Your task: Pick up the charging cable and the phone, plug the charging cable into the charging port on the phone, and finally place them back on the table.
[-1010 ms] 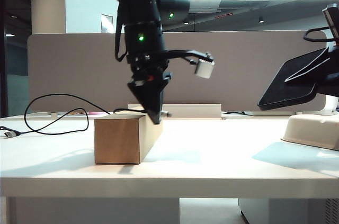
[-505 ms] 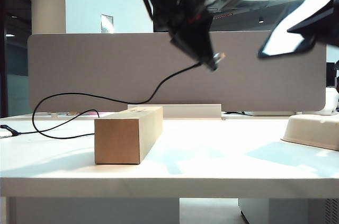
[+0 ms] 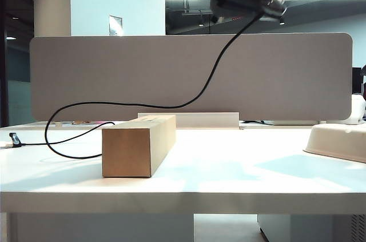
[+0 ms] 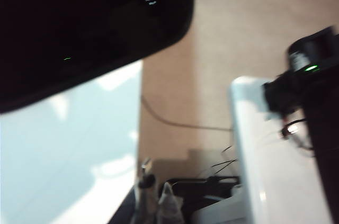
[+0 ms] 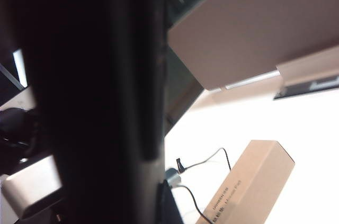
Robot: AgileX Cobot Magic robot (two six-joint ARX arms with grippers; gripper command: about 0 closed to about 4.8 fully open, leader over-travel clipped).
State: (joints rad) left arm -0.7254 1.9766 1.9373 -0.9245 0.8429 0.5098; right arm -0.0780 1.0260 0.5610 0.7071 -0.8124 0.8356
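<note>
High over the table point(image 3: 229, 179), my left gripper point(image 3: 270, 6) is shut on the plug end of the charging cable point(image 3: 211, 76). The black cord hangs in a long curve down to the desk, and its USB plug point(image 3: 14, 138) lies at the far left. In the left wrist view the fingertips point(image 4: 151, 203) pinch the plug, with the phone point(image 4: 79, 28) close beyond them as a big dark slab. My right gripper holds the phone point(image 5: 95, 91), which covers about the left half of its wrist view and hides the jaws. The charging port cannot be made out.
A brown cardboard box point(image 3: 137, 145) stands on the desk left of centre, also seen from the right wrist point(image 5: 249, 181). A white rounded stand point(image 3: 337, 139) sits at the right edge. A grey partition point(image 3: 114, 70) runs along the back.
The left gripper has risen from the box top to the upper edge of the exterior view, pulling the cable up. The right gripper has lifted the phone up and mostly out of that view.
</note>
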